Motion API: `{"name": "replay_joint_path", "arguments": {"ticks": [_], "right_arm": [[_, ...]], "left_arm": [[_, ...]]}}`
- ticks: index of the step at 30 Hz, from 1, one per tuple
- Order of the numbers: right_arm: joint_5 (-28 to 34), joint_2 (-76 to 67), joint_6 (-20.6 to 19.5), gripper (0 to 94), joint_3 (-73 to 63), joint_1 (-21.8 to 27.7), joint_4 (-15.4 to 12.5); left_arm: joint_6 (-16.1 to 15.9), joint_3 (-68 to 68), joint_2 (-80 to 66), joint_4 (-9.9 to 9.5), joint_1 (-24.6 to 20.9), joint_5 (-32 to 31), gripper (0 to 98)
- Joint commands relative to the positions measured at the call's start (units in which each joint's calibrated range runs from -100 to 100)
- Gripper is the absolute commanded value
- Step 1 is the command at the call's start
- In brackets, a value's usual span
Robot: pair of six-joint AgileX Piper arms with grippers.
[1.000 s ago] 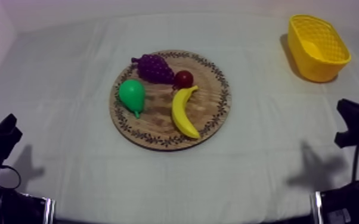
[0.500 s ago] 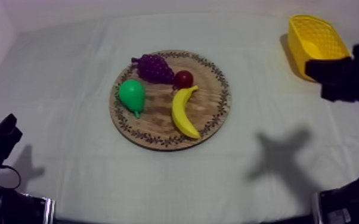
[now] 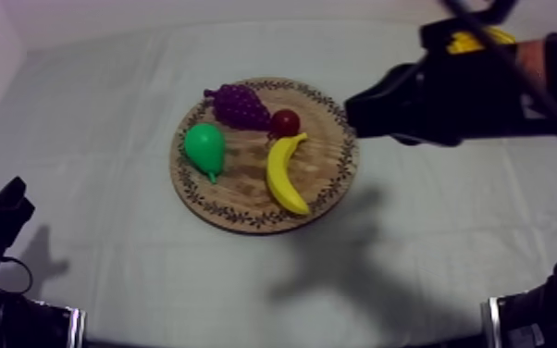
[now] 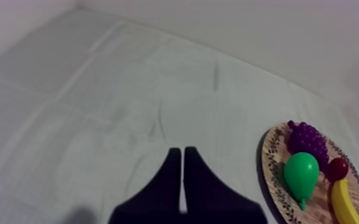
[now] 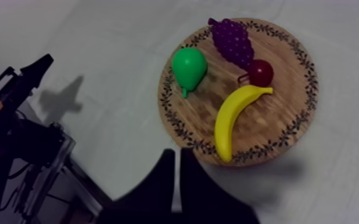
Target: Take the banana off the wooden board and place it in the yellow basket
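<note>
Table [image 3: 106, 111] under grey-white cloth. Right arm [image 3: 486, 88] extends in from upper right, covering most of the yellow basket [image 3: 468, 42]. Wooden board [image 3: 264, 155] mid-table; banana [image 3: 285, 174] lies on it beside pear [image 3: 205, 148], grapes [image 3: 239, 104], small red fruit [image 3: 285, 121]. Right gripper [image 5: 177, 156]: pressed together, empty, near board rim. Left gripper [image 4: 182, 154]: pressed together, empty, low at left.

The right pincer [image 5: 176, 154], fingers pressed together in a narrow wedge, hangs over the tabletop [image 5: 110, 95] just beside the wooden board [image 5: 295, 128]. On the board lie a banana [image 5: 232, 119], pear [image 5: 189, 65], grapes [image 5: 232, 39] and small red fruit [image 5: 260, 72], the banana nearest the pincer.
</note>
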Motion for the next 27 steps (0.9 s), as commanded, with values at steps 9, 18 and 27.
{"name": "replay_joint_path", "arguments": {"ticks": [9,18,27], "right_arm": [[-2.7,18.33,1.18,5.8,-5.95,4.44,-2.11],[-5.64,23.24,3.55,43.6,-6.46,5.09,-4.84],[-7.06,24.95,2.09,57.6,-6.26,4.32,-4.59]], "left_arm": [[-0.01,0.03,-0.03,-0.01,-0.03,0.02,0.1],[0.0,0.03,-0.03,-0.01,-0.03,0.02,0.1],[0.0,0.03,-0.03,-0.01,-0.03,0.02,0.1]]}}
